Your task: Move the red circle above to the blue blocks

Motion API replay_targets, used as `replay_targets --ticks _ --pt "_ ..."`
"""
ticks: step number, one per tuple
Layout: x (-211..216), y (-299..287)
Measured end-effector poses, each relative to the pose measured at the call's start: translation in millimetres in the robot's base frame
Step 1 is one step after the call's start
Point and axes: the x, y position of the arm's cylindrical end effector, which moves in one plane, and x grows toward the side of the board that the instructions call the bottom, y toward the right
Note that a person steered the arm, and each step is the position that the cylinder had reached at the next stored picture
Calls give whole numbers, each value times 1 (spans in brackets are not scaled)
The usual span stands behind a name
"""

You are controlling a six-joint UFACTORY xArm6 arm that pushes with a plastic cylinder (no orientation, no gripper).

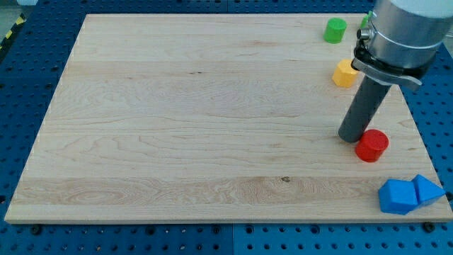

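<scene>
Two blue blocks (409, 194) touch at the wooden bench's (177, 127) bottom right corner. Above them sits the red circle (371, 145), my tip (352, 136) touching its left side. Farther back: a yellow block (345, 73), then a green cylinder (335, 30). Blue pegboard (28, 85) surrounds the bench.

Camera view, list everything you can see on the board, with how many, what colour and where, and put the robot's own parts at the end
red circle: one, red, near the view's right edge, above the blue blocks
blue blocks: two, blue, side by side at the view's bottom right corner
yellow block: one, yellow, upper right
green cylinder: one, green, near the view's top right
green block: one, green, mostly hidden behind the arm, shape unclear
board: one, light wood, on a blue perforated base
my tip: one dark rod, right beside the red circle, on its left
</scene>
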Motion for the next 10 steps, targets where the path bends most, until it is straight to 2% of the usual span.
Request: replay_targets --ticks 4,5,6,7,10 --pt "39 34" --pt "40 36" --pt "1 36" --pt "-12 43" --pt "24 73"
